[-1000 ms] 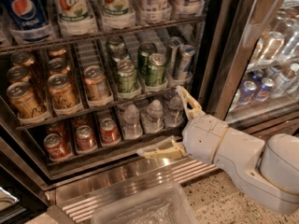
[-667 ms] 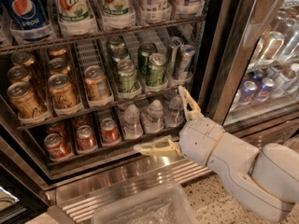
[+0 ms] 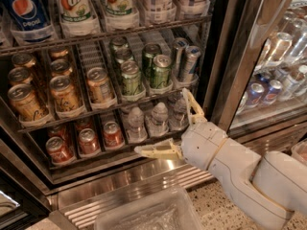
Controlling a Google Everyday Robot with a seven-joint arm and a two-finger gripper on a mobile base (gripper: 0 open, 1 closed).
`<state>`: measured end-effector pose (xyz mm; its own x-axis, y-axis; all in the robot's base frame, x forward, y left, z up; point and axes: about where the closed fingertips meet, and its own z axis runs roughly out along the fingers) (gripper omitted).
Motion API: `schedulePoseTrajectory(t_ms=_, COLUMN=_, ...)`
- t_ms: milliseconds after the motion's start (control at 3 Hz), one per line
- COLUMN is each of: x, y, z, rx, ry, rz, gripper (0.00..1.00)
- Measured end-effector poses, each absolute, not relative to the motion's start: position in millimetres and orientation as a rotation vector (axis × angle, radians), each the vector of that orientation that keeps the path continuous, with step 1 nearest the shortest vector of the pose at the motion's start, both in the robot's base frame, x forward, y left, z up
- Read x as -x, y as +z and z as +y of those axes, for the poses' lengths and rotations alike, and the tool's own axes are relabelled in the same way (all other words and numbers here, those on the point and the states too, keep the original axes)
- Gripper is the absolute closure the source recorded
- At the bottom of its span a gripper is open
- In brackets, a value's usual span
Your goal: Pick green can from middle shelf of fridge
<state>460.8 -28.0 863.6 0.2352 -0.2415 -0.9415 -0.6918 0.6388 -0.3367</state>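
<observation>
Camera view showed the gripper (image 3: 160,121) spread wide and empty, just below the middle shelf (image 3: 158,96). The green can (image 3: 130,78), apparently the target, stood ungrasped at its lane front. Reach, grasp and withdrawal were all outstanding.

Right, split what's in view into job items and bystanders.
Job: green can, middle shelf, fridge, gripper in front of the water bottles, jaws open.
Bystanders: gold cans, slim silver cans, red cans, water bottles, big soda bottles, plastic bin.
</observation>
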Motion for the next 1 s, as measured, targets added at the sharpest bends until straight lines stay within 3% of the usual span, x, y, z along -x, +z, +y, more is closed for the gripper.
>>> schedulePoseTrajectory(t_ms=1000, x=-492, y=860, z=-28, rx=0.742, ry=0.323, rz=1.311, gripper=0.01)
